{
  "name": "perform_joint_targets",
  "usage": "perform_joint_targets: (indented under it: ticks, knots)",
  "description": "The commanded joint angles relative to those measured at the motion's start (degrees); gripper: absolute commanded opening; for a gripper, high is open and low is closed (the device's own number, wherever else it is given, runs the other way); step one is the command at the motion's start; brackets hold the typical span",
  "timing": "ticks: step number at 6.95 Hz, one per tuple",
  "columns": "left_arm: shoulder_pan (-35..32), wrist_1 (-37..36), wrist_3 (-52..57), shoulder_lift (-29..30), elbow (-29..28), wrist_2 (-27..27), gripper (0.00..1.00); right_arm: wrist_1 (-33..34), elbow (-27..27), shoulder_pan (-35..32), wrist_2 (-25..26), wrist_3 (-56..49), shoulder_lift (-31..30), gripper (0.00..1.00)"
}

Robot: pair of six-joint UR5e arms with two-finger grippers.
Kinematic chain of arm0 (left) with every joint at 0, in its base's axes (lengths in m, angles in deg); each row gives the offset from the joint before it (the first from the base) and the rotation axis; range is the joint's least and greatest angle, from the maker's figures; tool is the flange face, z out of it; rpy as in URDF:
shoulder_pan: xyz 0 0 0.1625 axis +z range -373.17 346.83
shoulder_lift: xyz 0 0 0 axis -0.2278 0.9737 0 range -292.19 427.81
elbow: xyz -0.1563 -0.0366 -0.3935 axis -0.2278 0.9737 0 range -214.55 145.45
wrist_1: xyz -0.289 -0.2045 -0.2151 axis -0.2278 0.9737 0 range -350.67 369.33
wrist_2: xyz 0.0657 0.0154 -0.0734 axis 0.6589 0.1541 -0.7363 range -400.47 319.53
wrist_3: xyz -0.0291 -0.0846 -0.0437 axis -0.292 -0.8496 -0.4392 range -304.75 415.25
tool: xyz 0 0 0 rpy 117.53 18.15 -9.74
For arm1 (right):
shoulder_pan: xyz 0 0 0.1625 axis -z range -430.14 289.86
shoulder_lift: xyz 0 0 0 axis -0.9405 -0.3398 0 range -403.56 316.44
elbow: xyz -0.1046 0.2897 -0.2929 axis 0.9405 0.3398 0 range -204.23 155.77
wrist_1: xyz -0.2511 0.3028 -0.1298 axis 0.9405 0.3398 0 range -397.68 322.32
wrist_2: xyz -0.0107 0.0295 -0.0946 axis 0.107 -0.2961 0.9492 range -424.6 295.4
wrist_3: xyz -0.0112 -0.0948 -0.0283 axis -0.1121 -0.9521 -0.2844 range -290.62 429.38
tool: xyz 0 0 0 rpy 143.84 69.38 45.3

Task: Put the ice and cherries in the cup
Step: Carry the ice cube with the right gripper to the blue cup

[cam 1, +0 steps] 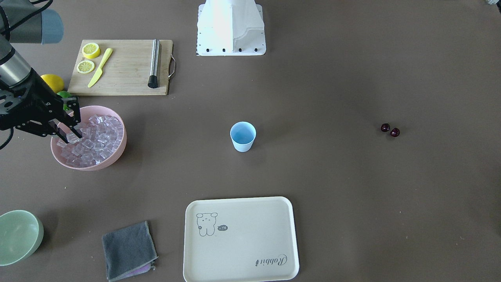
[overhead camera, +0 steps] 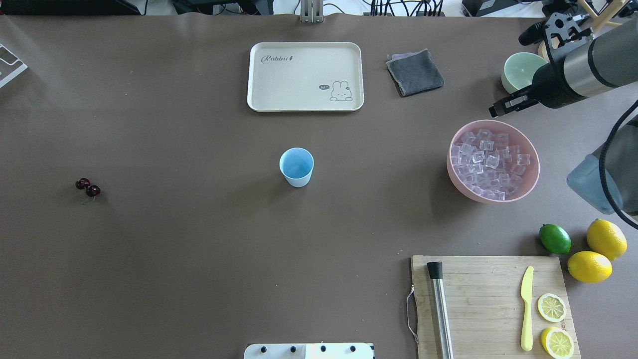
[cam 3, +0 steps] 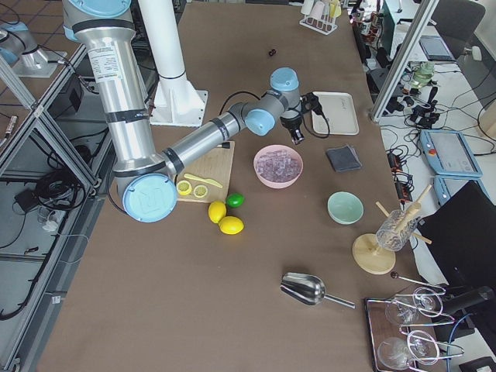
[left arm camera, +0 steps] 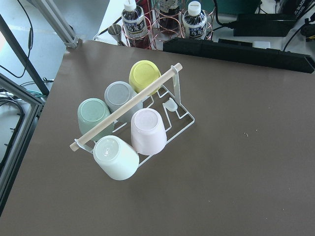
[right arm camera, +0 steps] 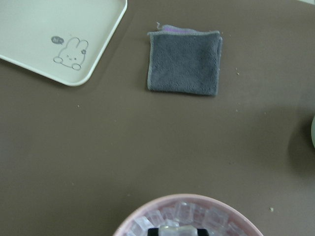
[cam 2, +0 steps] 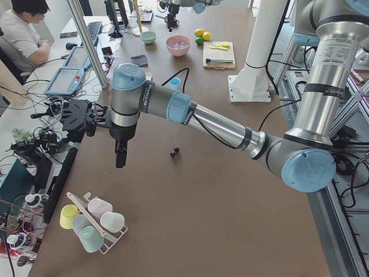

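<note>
Your right gripper (cam 1: 71, 136) is hovering over the pink bowl (cam 1: 111, 159), fingers pinching one ice cube (right arm camera: 177, 229). In the front-facing view the cup (cam 1: 242, 136) is standing at the bowl's 3 o'clock, well apart. The cherries (cam 1: 390, 130) are lying farther out, also at 3 o'clock. Left gripper (cam 2: 120, 157): empty; cannot tell whether it is open or closed. Risks you are facing: the slick cube slipping free mid-carry, and a low release tipping the light cup.

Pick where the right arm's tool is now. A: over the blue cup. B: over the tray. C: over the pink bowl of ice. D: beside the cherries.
C: in the front-facing view the right tool hangs over the ice in the pink bowl, one cube between its fingertips, far from the cup and the cherries.
</note>
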Motion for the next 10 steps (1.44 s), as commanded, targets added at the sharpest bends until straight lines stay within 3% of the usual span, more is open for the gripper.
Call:
perform_joint_targets:
  ticks: [1, 3, 7, 10]
  knots:
    - [1.02, 0.06, 0.09, -0.02, 0.11, -0.34, 0.98, 0.07, 1.26, 4.58, 4.31, 9.58, 10.32, 0.00]
    - [2.96, 0.15, 0.01, -0.81, -0.15, -0.34, 0.98, -0.02, 3.81, 12.13, 12.99, 16.35, 17.54, 0.00]
    - [3.32, 0.06, 0.01, -0.82, 0.54, -0.34, 0.98, -0.45, 7.32, 27.70, 29.97, 20.16, 22.75, 0.00]
    - [3.32, 0.15, 0.18, -1.95, 1.07, -0.34, 0.98, -0.63, 16.89, 29.48, 30.53, 19.99, 29.07, 0.00]
